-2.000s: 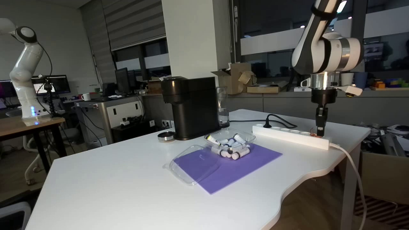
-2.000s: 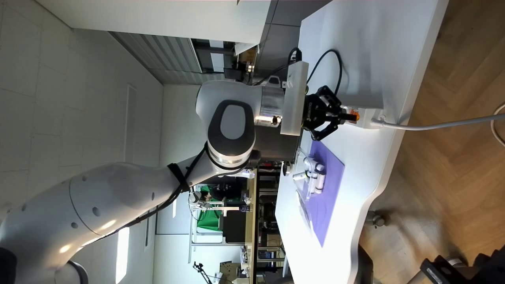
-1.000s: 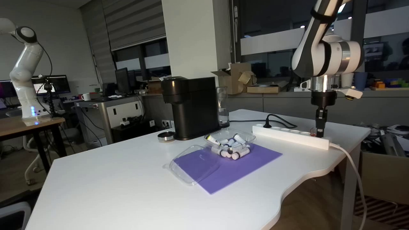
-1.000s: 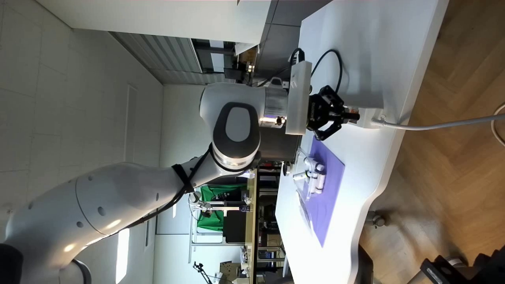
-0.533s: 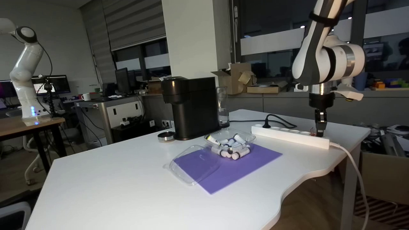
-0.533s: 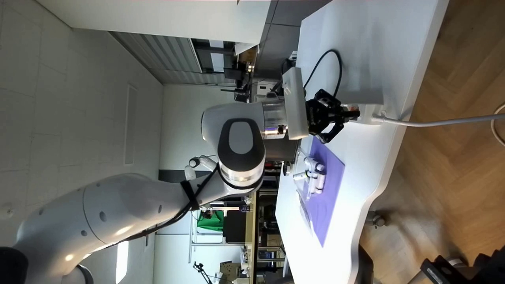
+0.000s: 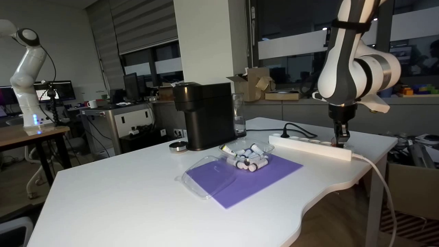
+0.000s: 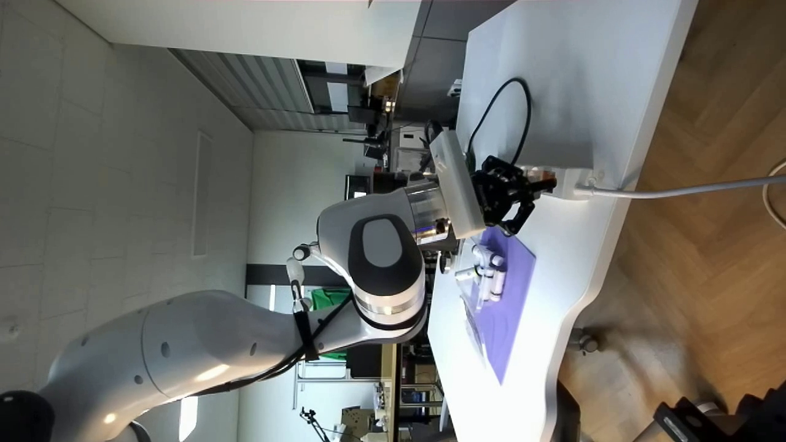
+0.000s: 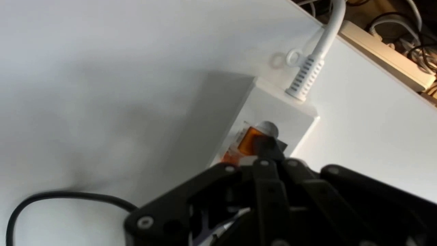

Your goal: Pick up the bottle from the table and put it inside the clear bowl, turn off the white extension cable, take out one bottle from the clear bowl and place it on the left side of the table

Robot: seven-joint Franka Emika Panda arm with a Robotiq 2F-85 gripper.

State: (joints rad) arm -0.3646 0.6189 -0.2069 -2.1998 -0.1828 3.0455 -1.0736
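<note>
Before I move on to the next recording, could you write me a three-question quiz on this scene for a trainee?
1. Which colour is the sheet under the clear bowl? A green, B purple, C red.
2. True or false: the gripper is shut, its tip close to an orange switch.
3. Fill in: the black plug sits in the ___.
Key: 1 B; 2 true; 3 white extension cable.

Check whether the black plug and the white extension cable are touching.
Touching: in an exterior view the black plug stands in the top of the white extension cable, at the end away from the pincer.
</note>
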